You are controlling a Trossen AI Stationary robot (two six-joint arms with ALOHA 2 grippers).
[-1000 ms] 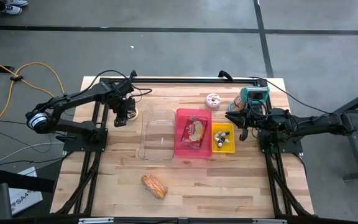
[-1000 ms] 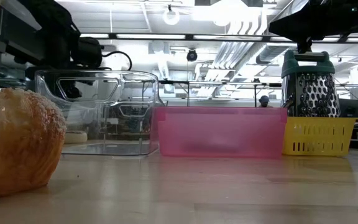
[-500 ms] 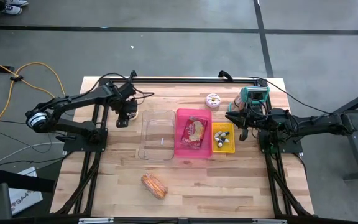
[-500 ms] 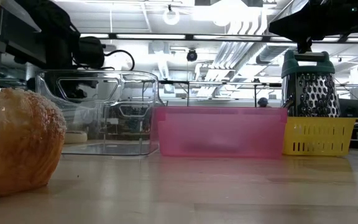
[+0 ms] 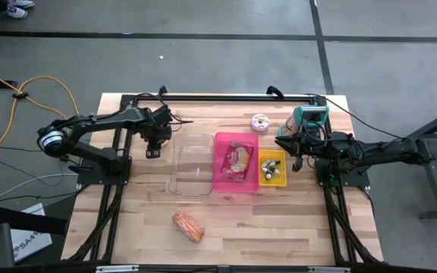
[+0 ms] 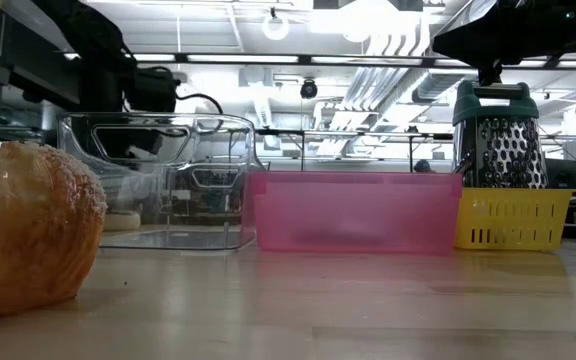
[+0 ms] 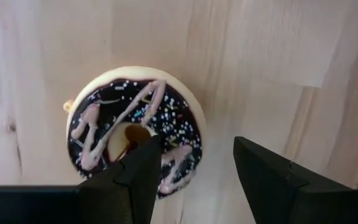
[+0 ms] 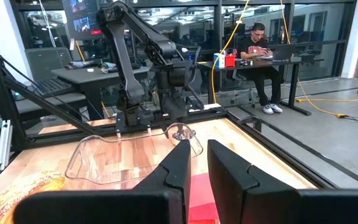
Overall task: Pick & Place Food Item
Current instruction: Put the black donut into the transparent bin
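A chocolate-iced donut (image 7: 135, 127) with pink drizzle and sprinkles lies flat on the wooden table, left of the clear container (image 5: 192, 163). My left gripper (image 7: 194, 168) hangs open above it and points down. One finger shows over the donut's hole, the other over bare wood beside it. From above, the left gripper (image 5: 155, 142) hides the donut. The low view shows the donut (image 6: 118, 218) through the container wall, below the gripper. My right gripper (image 5: 290, 154) waits level and shut above the yellow basket (image 5: 272, 168).
A pink bin (image 5: 236, 161) holding a wrapped food item stands between the clear container and the yellow basket. A sugared pastry (image 5: 188, 226) lies near the table's front edge. A pink-iced donut (image 5: 260, 121) sits behind the pink bin, and a teal-handled grater (image 5: 309, 117) sits at the far right.
My left gripper has come down and shifted a little toward the clear container, ending over the chocolate donut, which it now covers in the high view. Its fingers have stayed apart.
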